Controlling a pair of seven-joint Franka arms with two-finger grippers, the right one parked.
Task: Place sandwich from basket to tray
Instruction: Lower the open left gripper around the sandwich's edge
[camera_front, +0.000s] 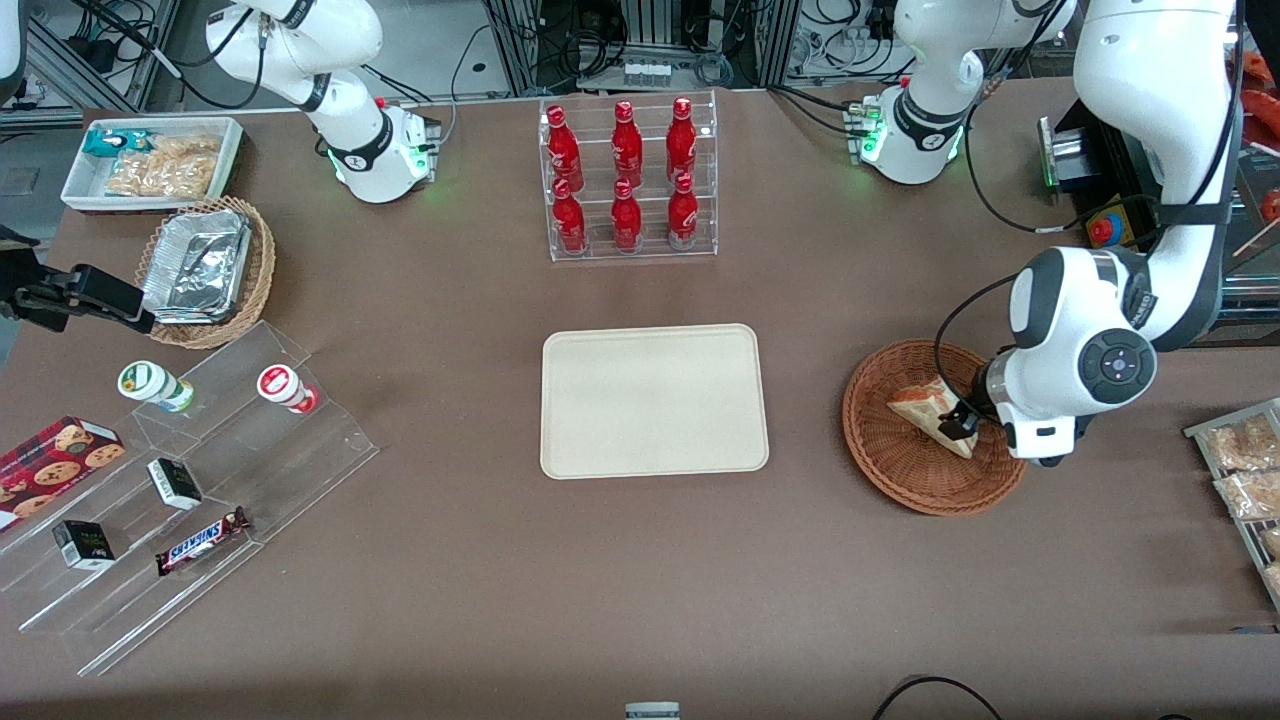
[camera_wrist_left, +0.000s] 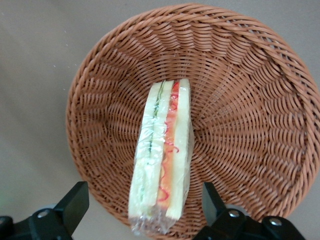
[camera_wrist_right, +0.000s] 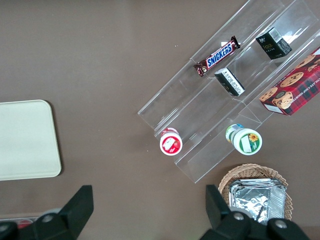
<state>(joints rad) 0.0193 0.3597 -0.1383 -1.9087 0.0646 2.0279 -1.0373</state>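
The sandwich (camera_front: 922, 408) lies in the reddish-brown wicker basket (camera_front: 880, 455) toward the working arm's end of the table. In the left wrist view the sandwich (camera_wrist_left: 162, 150) shows its red and green filling, lying inside the basket (camera_wrist_left: 250, 100). My left gripper (camera_front: 958, 428) is still well above the sandwich. It is open (camera_wrist_left: 142, 196), with its fingers still above the wrapped wedge. The cream tray (camera_front: 655, 400) lies bare at the table's middle.
A clear rack of red bottles (camera_front: 627, 180) stands farther from the camera than the tray. Bagged snacks (camera_front: 1245, 460) lie at the working arm's end. A stepped acrylic shelf (camera_front: 180, 470), a foil-tray basket (camera_front: 205, 265) and a white bin (camera_front: 150, 160) are at the parked arm's end.
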